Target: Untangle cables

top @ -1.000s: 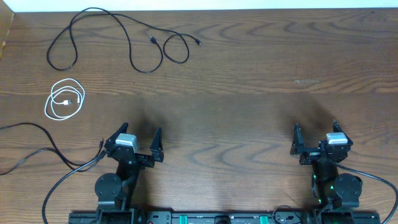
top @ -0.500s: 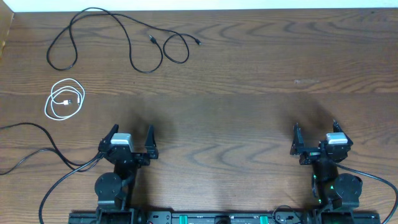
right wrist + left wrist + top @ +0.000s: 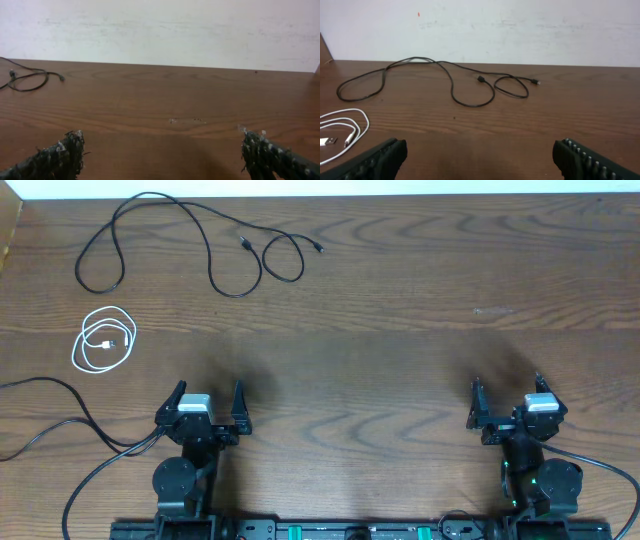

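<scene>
Left pincer (image 3: 209, 387): the jaws stand wide apart, with nothing between them. In the left wrist view its two dark fingers (image 3: 380, 157) sit at the lower corners, with bare wooden worktop (image 3: 360, 330) between them.

Right pincer (image 3: 506, 382): the jaws are likewise apart and grip nothing. The right wrist view shows only worktop grain between the fingertips (image 3: 55, 157).

Black cable (image 3: 235, 295): it lies loose and spread out on the worktop well ahead of the left pincer, near the far edge. It runs from far ahead and left of that pincer to slightly right of its line. The run forms one long open loop on the left, a dip in the middle and a small closed loop on the right. Its two small plugs (image 3: 246, 243) (image 3: 318, 248) rest near that small loop, a short way apart from each other. From the right pincer it lies far ahead and well to the left. Only the small loop and both plugs show at the left edge of the right wrist view.

White cable (image 3: 108, 345): it is coiled in a neat ring ahead and to the left of the left pincer, nearer than the black cable and not touching it. Its plug lies inside the ring.

Thick black cord (image 3: 85, 415): it runs across the worktop left of the left pincer, toward the arm's base, well apart from both cables.
</scene>
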You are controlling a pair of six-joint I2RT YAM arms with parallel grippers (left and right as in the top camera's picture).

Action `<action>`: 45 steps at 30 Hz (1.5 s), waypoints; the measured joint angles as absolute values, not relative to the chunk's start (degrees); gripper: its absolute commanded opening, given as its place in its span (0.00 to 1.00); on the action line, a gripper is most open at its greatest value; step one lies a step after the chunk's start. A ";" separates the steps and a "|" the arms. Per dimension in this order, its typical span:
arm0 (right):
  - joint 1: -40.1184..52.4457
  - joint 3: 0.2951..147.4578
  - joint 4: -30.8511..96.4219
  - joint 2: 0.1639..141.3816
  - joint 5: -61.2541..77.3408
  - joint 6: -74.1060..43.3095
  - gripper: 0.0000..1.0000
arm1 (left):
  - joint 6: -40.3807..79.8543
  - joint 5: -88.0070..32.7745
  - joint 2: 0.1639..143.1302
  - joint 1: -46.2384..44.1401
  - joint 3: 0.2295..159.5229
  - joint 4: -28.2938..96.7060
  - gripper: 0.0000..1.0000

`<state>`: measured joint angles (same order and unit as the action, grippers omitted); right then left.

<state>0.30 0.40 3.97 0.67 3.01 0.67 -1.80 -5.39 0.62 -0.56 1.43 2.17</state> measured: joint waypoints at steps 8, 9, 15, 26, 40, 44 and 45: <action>0.30 0.40 3.99 0.67 2.98 0.67 0.99 | -1.98 -5.41 0.62 -0.56 1.43 2.17 0.98; 0.30 0.40 3.99 0.67 2.98 0.67 0.99 | -1.98 -5.41 0.62 -0.56 1.43 2.20 0.98; 0.30 0.40 3.99 0.67 2.98 0.67 0.99 | -2.81 -5.41 0.62 -1.06 1.43 2.17 0.98; 0.30 0.40 3.99 0.67 2.98 0.67 0.99 | -4.56 -5.41 0.62 -3.22 1.43 2.17 0.98; 0.30 0.40 3.97 0.67 2.98 0.67 0.99 | -3.14 -4.12 0.62 -3.22 1.43 2.33 0.98; 0.30 0.40 3.97 0.67 2.98 0.67 0.99 | -2.81 -4.10 0.62 -3.22 1.43 2.35 0.98; 0.30 0.40 3.99 0.67 2.98 0.69 0.99 | -2.81 -4.10 0.62 -3.22 1.43 2.35 0.98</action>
